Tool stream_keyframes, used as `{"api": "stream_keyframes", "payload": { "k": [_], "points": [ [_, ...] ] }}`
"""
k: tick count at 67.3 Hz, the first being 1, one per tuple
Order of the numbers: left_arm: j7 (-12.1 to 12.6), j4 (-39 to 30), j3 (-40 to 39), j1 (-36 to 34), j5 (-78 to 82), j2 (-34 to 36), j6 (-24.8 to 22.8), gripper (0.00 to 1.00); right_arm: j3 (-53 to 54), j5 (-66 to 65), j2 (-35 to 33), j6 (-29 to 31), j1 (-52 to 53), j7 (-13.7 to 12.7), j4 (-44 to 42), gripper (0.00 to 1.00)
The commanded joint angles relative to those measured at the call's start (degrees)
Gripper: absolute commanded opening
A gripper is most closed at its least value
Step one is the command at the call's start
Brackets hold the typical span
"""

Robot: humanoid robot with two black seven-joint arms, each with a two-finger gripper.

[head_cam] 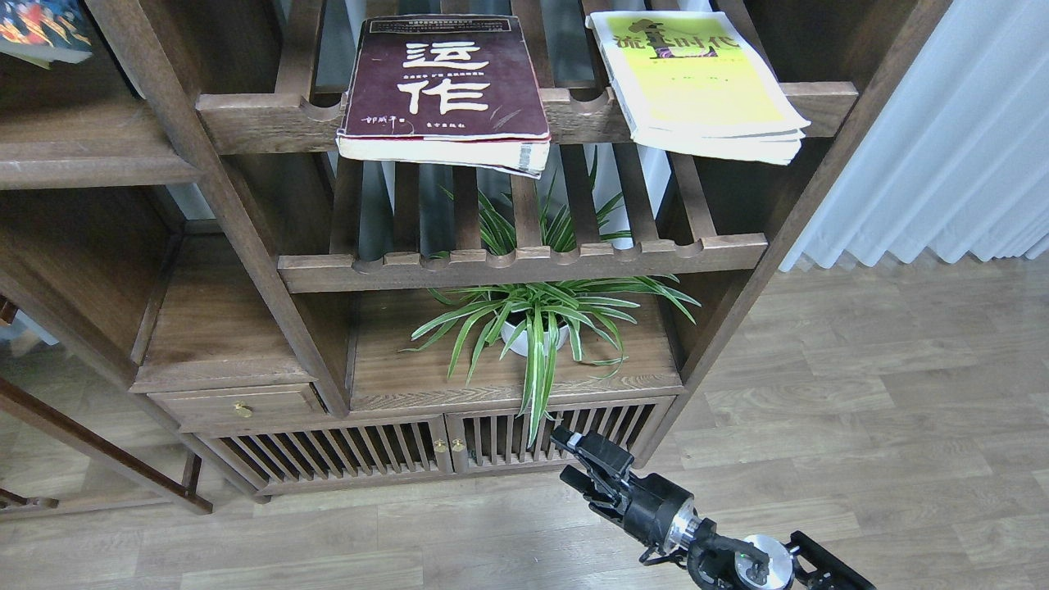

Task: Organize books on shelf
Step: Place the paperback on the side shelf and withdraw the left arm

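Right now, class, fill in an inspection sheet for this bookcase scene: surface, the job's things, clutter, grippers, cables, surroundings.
Surface: solid plank shelf at upper left, dark brown wood, mostly bare.
Job's things: maroon book and yellow-green book lie flat on the upper slatted rack, both overhanging its front rail; a colourful book shows partly at the top left corner.
Clutter: spider plant in a white pot on the lower board, leaves hanging over the edge.
Grippers: right gripper low, in front of the cabinet doors, holding nothing, fingers hard to separate; left not in view.
Cables: a black one at the right gripper's wrist.
Surroundings: wood floor, white curtain at right.
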Motion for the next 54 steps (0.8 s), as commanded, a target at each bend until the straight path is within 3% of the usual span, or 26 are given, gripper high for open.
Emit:
{"api": "stream_keyframes", "payload": {
  "k": [1, 16, 54],
  "points": [
    [0.0, 1.2, -0.7, -0.5, 3.1, -0.6, 0.0, 0.58, 0.0, 0.0, 0.0, 0.0, 0.0, 0.0, 0.0, 1.00],
    [0.0, 0.6, -0.7, -1.7, 6.5, -0.6, 0.0, 0.99, -0.2, 0.0, 0.0, 0.0, -0.1, 0.0, 0.0, 1.00],
    [0.0, -6.8, 0.2, -2.0, 6.6, 0.5, 0.0, 1.00, 0.1, 0.0, 0.0, 0.0, 0.0, 0.0, -0.1, 1.00]
  ]
}}
